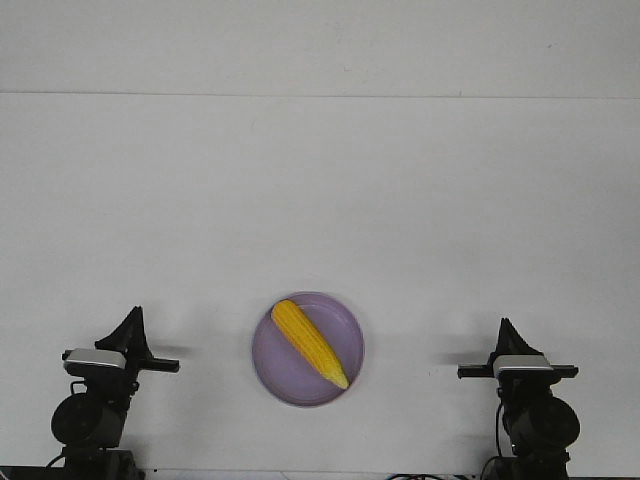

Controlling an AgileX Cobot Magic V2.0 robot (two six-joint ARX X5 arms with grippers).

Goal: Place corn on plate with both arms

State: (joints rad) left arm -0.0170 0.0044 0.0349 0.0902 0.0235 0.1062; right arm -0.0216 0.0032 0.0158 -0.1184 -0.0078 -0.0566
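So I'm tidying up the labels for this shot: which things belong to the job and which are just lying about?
Job:
- corn, lying on the plate
- plate
- left gripper
- right gripper

Lying about:
- nothing; only the white table

The corn (309,343), yellow-orange and tapering to a pointed tip, lies diagonally on the plate (340,318), its tip toward the near right rim. The round lavender plate rests flat on the table, midway between both arms.
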